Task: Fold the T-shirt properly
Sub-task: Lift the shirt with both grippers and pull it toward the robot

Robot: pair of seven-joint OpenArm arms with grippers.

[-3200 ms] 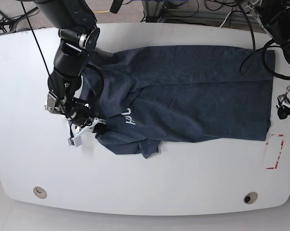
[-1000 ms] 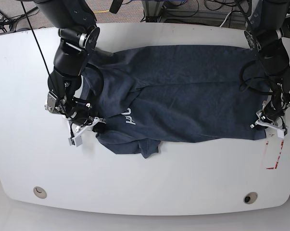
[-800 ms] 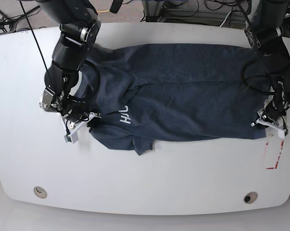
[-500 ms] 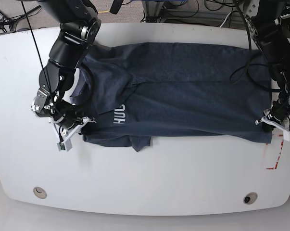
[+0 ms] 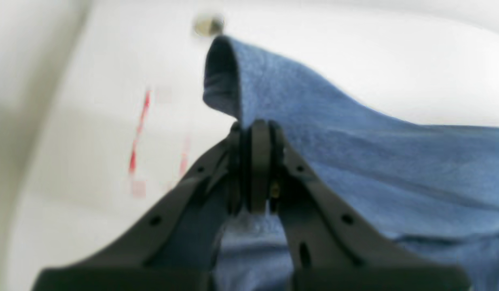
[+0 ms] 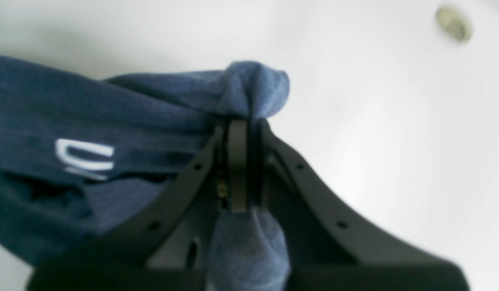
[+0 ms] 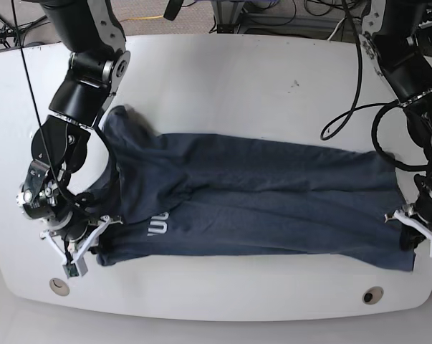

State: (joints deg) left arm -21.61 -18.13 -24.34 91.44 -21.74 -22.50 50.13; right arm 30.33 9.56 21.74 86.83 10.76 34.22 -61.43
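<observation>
The dark blue T-shirt (image 7: pixel 258 201) lies stretched sideways across the front half of the white table (image 7: pixel 223 93), its white letters (image 7: pixel 158 226) near the left end. My right gripper (image 7: pixel 98 242) is shut on a bunched fold at the shirt's front left edge; in the right wrist view this gripper (image 6: pixel 239 125) pinches the cloth (image 6: pixel 39 109) beside a white letter (image 6: pixel 85 157). At the front right corner my left gripper (image 7: pixel 409 226) is shut on the hem. In the left wrist view the same gripper (image 5: pixel 255 129) holds that corner of cloth (image 5: pixel 354 137) raised off the table.
Two round holes sit in the table near its front edge, one at the left (image 7: pixel 58 285) and one at the right (image 7: pixel 373 294). Red tape marks (image 5: pixel 138 133) lie on the table beside the left gripper. Cables and floor clutter (image 7: pixel 273 14) lie beyond the far edge.
Both arms have drawn back toward the table's front edge, each still gripping the shirt. The whole garment has slid from the back of the table to the front half and stretched longer.
</observation>
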